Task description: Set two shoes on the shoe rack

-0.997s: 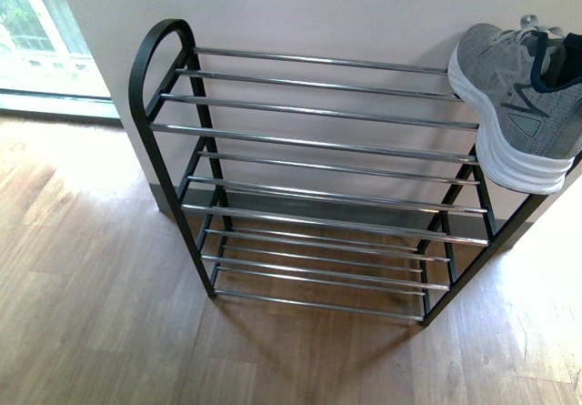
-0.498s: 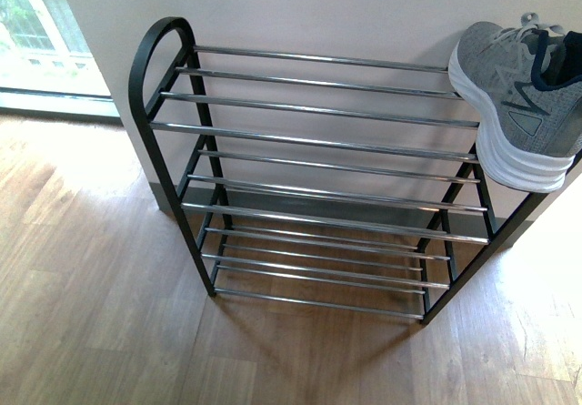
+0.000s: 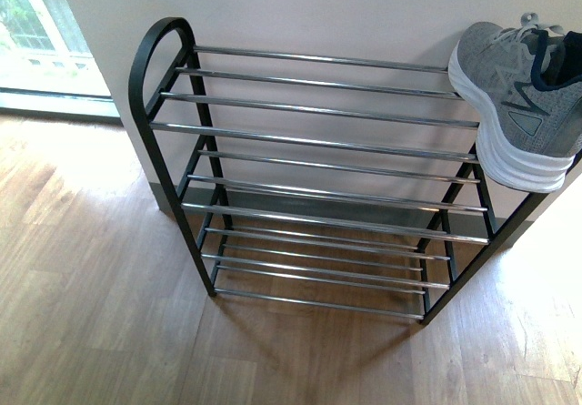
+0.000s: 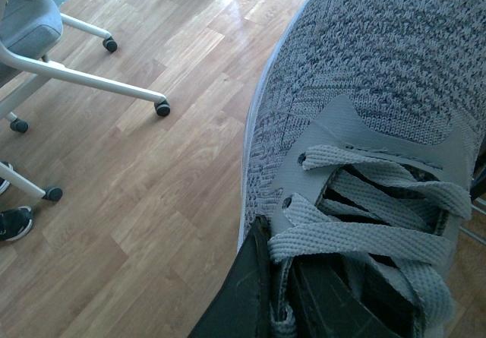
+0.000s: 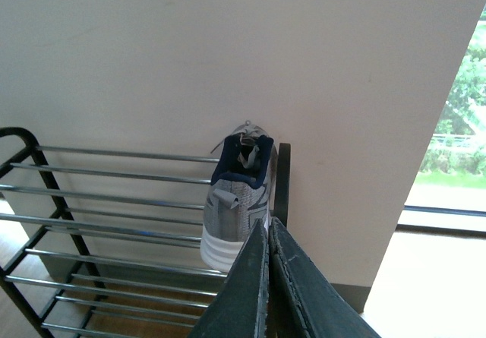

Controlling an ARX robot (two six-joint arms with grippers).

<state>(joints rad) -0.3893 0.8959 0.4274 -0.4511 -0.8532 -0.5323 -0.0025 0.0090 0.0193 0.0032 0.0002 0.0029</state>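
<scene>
Shoe rack (image 3: 166, 25) on wood floor (image 3: 91, 314); grey sneaker (image 3: 514, 105) atop right end.

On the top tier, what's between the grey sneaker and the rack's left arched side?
Nothing: bare chrome bars run from the grey sneaker to the arched side, seen in the front view.

Shoe rack (image 3: 137, 73): black frame is carrying shiny silver chrome bars.
Sneaker on the rack (image 3: 509, 105): grey knit is showing over a white sole, with navy lining.
Second sneaker (image 4: 380, 64): flecked grey knit is meeting a smooth grey panel and grey laces.
Floor (image 3: 91, 314): brown wood-grain planks are showing.
Wall (image 3: 318, 5): is looking off-white.
</scene>
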